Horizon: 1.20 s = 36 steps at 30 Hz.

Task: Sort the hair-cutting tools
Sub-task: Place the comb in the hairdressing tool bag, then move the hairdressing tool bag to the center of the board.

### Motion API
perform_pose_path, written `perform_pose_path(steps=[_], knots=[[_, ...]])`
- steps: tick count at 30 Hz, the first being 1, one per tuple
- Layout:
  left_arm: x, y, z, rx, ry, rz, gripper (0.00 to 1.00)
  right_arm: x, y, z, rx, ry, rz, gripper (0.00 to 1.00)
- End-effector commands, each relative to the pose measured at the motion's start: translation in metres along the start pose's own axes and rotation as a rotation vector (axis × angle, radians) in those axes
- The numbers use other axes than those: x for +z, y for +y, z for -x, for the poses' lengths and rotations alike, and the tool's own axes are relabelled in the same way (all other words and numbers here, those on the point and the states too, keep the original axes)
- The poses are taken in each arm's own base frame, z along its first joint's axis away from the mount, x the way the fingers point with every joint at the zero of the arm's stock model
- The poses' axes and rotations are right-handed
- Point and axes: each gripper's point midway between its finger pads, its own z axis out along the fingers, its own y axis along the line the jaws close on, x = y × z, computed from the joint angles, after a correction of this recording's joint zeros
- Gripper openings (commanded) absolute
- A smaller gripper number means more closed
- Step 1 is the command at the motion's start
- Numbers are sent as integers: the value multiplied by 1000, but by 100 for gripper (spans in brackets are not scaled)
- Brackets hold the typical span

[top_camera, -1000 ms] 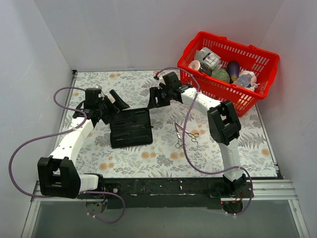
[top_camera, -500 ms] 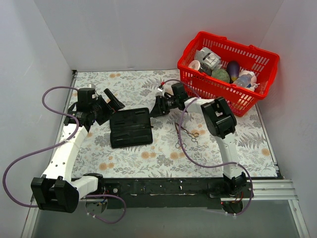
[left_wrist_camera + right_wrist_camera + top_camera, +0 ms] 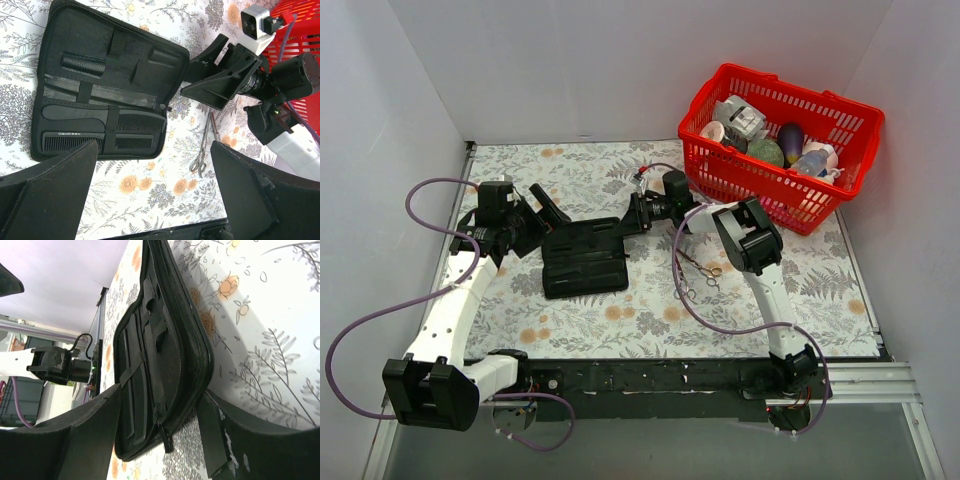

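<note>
The black folding case [image 3: 584,257] lies open on the floral mat. In the left wrist view the case [image 3: 75,65] holds a black comb [image 3: 75,142] under a strap. Silver scissors [image 3: 698,272] lie right of the case and also show in the left wrist view [image 3: 202,149]. My left gripper [image 3: 546,211] is open and empty, above the case's far-left corner; its wrist view [image 3: 155,200] shows mat between the fingers. My right gripper [image 3: 629,222] is open, its jaws either side of the case's far-right edge [image 3: 165,390], with the zip pull [image 3: 168,441] between them.
A red basket [image 3: 720,100] with bottles and egg-shaped items stands at the back right. White walls close in the mat on the left, back and right. A purple cable [image 3: 682,290] of the right arm runs over the mat beside the scissors.
My right gripper has moved left and down to the case's far-right edge. My left arm has drawn back to the left, its gripper staying open.
</note>
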Motion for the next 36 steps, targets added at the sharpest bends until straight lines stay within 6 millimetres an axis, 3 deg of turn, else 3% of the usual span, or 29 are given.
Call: perform_pose_path(steps=[1, 5, 8, 9, 10, 16, 28, 34, 36], knots=[[-5, 3, -1, 9, -16, 5, 98, 22, -1, -5, -6, 22, 24, 67], [-6, 4, -3, 11, -15, 7, 98, 39, -2, -10, -7, 38, 15, 59], [-8, 6, -4, 15, -17, 9, 98, 47, -5, -13, -1, 44, -10, 33], [-9, 6, -4, 17, -18, 7, 98, 47, -6, -13, -4, 43, -17, 13], [-8, 7, -5, 17, -17, 9, 98, 47, -8, -16, 1, 39, -42, 2], [-3, 11, -17, 12, 16, -10, 98, 35, 0, -29, -37, 51, -81, 1], [27, 19, -40, -26, 73, -61, 98, -4, 27, -100, -72, 223, -140, 1], [49, 27, -57, -49, 110, -58, 98, -7, 35, -126, -91, 282, -188, 1], [56, 27, -63, -44, 119, -54, 98, -5, 36, -127, -85, 288, -193, 10]])
